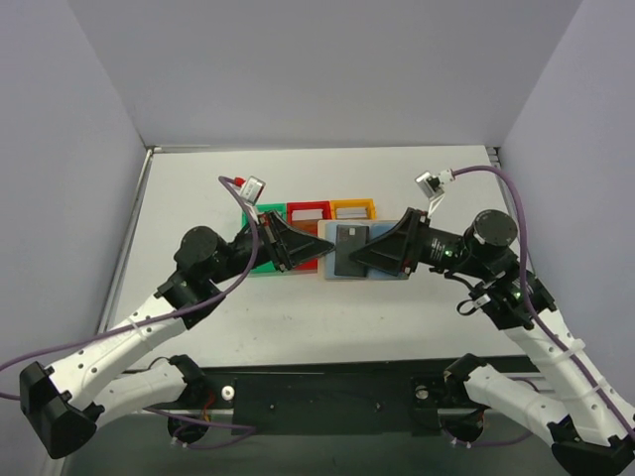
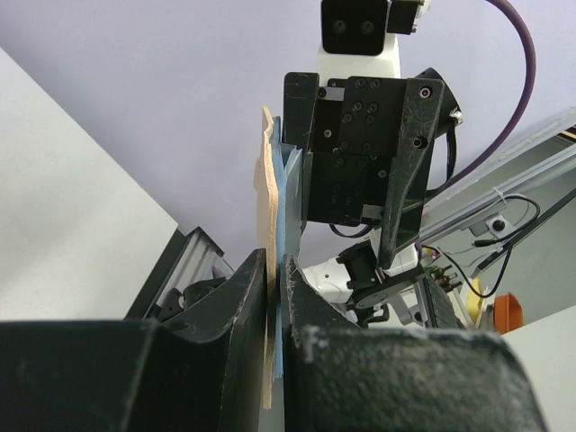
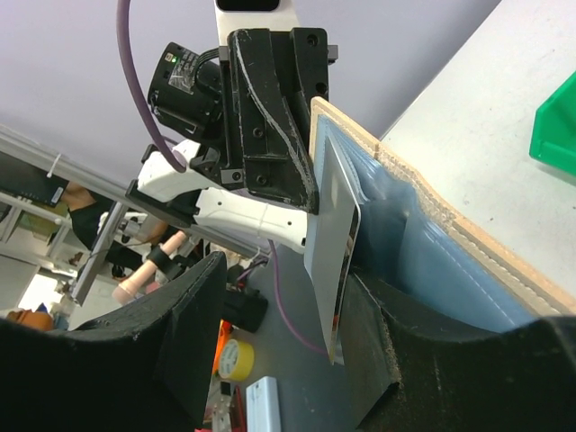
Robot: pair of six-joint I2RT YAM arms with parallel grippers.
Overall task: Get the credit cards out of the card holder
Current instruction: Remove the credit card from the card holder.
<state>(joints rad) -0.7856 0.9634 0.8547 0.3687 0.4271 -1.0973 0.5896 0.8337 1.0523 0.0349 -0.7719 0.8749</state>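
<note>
Card holder (image 3: pixel 432 234) spread open between the two arms, and from above we see it in front of the red bin (image 1: pixel 309 210) and orange bin (image 1: pixel 352 208), over the white counter (image 1: pixel 298 317). We can't tell from that view whether it touches the counter. A dark card (image 1: pixel 349 248) lies across its pale blue inside. The top view hides the grips, so we go to the wrists. In the left wrist view the holder is edge-on, a tan skin with blue lining, and the left pincer (image 2: pixel 274 270) is clamped tight on it. In the right wrist view we get blue stitched pockets inside a tan rim, with the card sticking out of a pocket. The right pincer (image 3: pixel 283 279) stands apart around that card. One finger (image 3: pixel 369 342) is against it and the other is well clear. The green bin (image 3: pixel 553 126) peeks in at the far right.
</note>
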